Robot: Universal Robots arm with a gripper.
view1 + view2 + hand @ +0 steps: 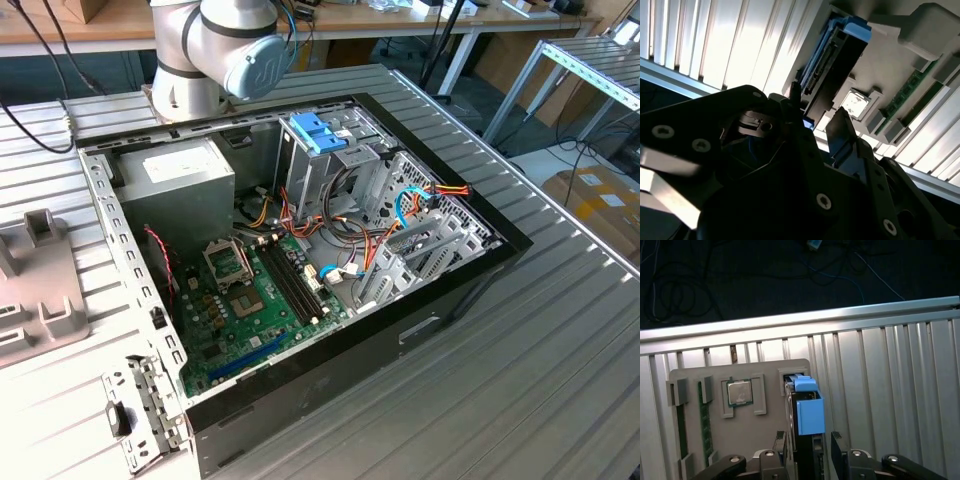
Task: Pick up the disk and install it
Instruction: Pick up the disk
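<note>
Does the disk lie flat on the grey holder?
No, the disk stands on edge in a slot of the grey holder.

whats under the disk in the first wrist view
A grey holder tray lying on the ribbed metal table; the disk stands on edge in one of its slots. The slot's floor is covered by the disk.

This looks like a robotics lab or workshop. An open computer case, its motherboard and wiring bare, lies on a table of ribbed metal slats. A robot arm stands just behind the case. Beyond the case run wooden workbenches and loose cables. Off the case's side, on the exterior view's right, are a metal frame and cardboard boxes. Beside the case, on the exterior view's left, lies a grey parts tray. In the first wrist view its moulded slots hold the disk, a processor and memory sticks.
</note>
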